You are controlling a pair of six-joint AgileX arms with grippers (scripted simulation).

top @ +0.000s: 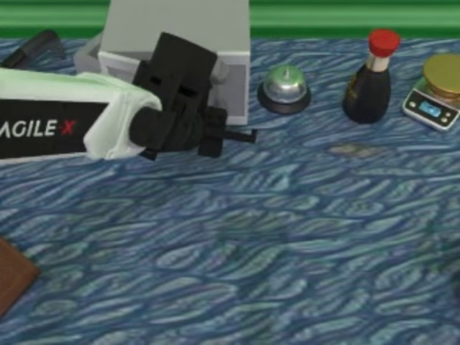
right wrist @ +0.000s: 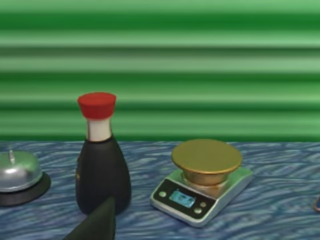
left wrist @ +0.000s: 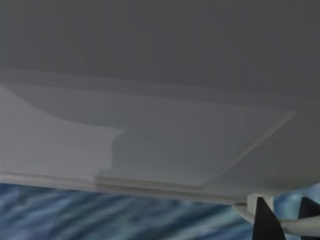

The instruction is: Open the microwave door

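- Two arms share the job, but only one is at work: the left gripper (top: 241, 135) sits low over the tabletop (top: 237, 237), just in front of the microwave (top: 176, 32), with its dark wrist block covering much of the oven's front face in the top view.
- Jaws state on the left: I cannot tell. Thin dark tips poke out toward the right of the wrist in the top view, and the left wrist view shows only two dark points at its edge beside a pale curved piece, which may be the handle.
- Close behind the jaws stands the microwave door (left wrist: 150, 145), filling the left wrist view as a flat grey panel with a paler inset. It looks shut or nearly so, though the arm hides its hinge side.
- To do this step well, I judge the pull should follow the door's arc around its hinge, not run straight back, and stay slow enough that the light oven does not slide.
- Right of the oven, along the back of the tabletop, come a silver bell (top: 284, 88), a soy sauce bottle (top: 369, 79) and a small digital scale (top: 433, 93), all well apart from the door's likely swing.
- Right gripper: out of the top view, evidently parked; only a dark sliver shows in its own wrist view, jaws unreadable.
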